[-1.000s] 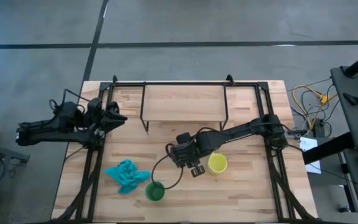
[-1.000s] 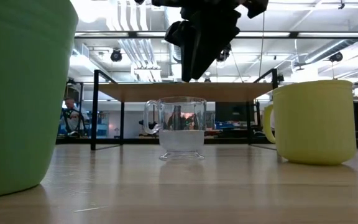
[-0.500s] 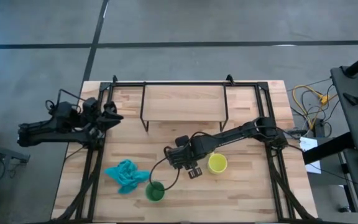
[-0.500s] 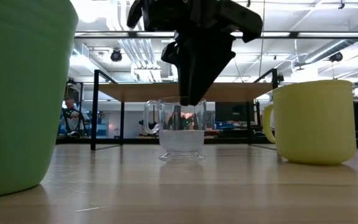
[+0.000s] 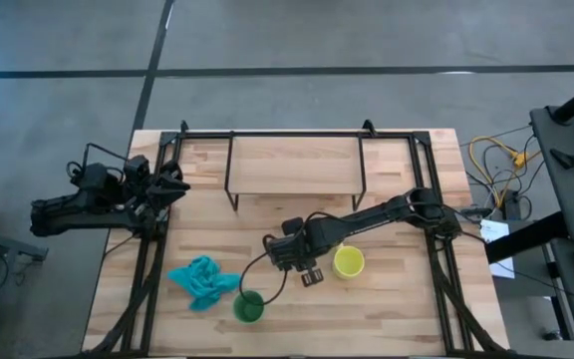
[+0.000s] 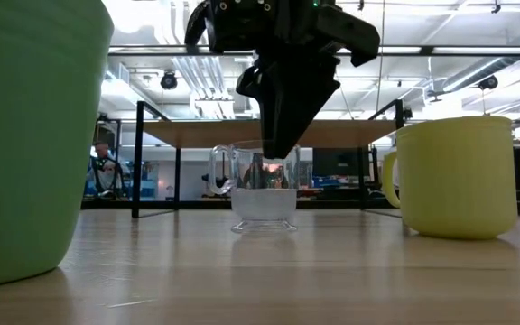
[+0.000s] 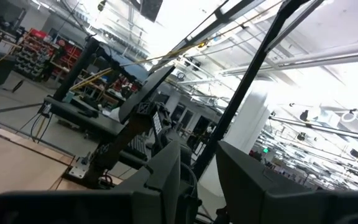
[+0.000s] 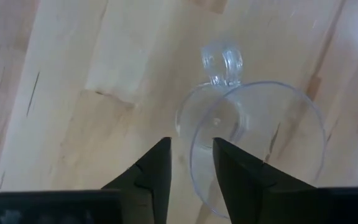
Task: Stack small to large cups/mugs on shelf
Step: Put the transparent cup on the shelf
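The clear glass cup (image 6: 264, 188) stands upright on the table, its handle (image 8: 222, 62) on its left side; in the high view my right gripper hides it. My right gripper (image 8: 191, 163) (image 6: 278, 149) (image 5: 310, 271) points down over the cup's rim, open. One finger is inside the cup and one outside its wall, with no touch showing. The yellow mug (image 5: 348, 262) stands just right of it. The green cup (image 5: 248, 307) stands near the table's near edge. The shelf (image 5: 294, 165) stands at the far edge. My left gripper (image 5: 170, 183) (image 7: 199, 186), open, waits at the table's left edge.
A teal cloth (image 5: 202, 280) lies left of the green cup. A dark cable (image 5: 267, 261) loops in the air between the right gripper and the green cup. Black frame rails (image 5: 147, 269) run along both table sides. The shelf's wooden top is bare.
My right gripper has come down from above the glass cup until its fingertips stand below the cup's rim. My left arm has drawn back toward the table's left edge. The cups have stayed in place.
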Available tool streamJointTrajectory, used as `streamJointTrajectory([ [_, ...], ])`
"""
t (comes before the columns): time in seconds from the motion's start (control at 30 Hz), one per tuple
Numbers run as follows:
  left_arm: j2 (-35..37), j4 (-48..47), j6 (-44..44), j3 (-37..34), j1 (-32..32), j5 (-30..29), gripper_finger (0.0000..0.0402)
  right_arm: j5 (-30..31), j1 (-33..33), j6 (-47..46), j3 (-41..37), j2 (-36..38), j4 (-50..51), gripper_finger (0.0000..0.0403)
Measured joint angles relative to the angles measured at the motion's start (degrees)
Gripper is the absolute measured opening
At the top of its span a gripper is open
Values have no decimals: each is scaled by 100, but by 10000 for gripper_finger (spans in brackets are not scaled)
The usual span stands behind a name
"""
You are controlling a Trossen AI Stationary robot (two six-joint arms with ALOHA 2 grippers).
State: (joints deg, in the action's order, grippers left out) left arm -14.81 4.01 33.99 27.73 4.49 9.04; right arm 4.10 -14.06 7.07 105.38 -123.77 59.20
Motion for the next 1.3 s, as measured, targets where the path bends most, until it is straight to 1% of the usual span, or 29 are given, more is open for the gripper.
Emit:
streamJointTrajectory([
  [0.07, 0, -2, 3, 0, 0, 0, 91, 0, 0, -2, -8, -12, 8, 97],
  [0.13, -13, 2, 5, 0, -2, 0, 91, 33, 7, -12, -8, -13, 7, 75],
  [0.23, -18, -9, 9, 0, 0, 0, 91, 101, 26, -249, -6, -2, 25, 29],
  [0.3, -13, 1, 9, 0, -2, 0, 91, 166, 48, -391, 41, 16, 101, 15],
  [0.4, -5, -11, 9, 0, 0, 0, 91, 322, 64, -431, 222, 60, 333, 10],
  [0.53, -4, -7, 12, 0, 0, 0, 91, 1032, 72, -414, 642, 115, 1210, 9],
  [0.63, -9, -2, 11, 0, 0, 0, 91, 1483, 123, -518, 1157, 214, 2103, 9],
  [0.77, -15, -2, 11, 0, -2, 0, 91, 1710, 291, -886, 1974, 337, 3028, 9],
  [0.83, -16, -7, 12, 0, -1, 0, 91, 1809, 408, -1116, 2310, 382, 3082, 9],
  [1.0, -52, -42, 18, -2, -2, 0, 91, 1762, 847, -1794, 2909, 573, 3067, 8],
  [1.17, -141, -37, 25, -2, -2, -4, 91, 1751, 1300, -1912, 2940, 932, 3080, 8],
  [1.3, -171, -35, 25, -2, 0, -6, 91, 1528, 1710, -2118, 2937, 1205, 3084, 8],
])
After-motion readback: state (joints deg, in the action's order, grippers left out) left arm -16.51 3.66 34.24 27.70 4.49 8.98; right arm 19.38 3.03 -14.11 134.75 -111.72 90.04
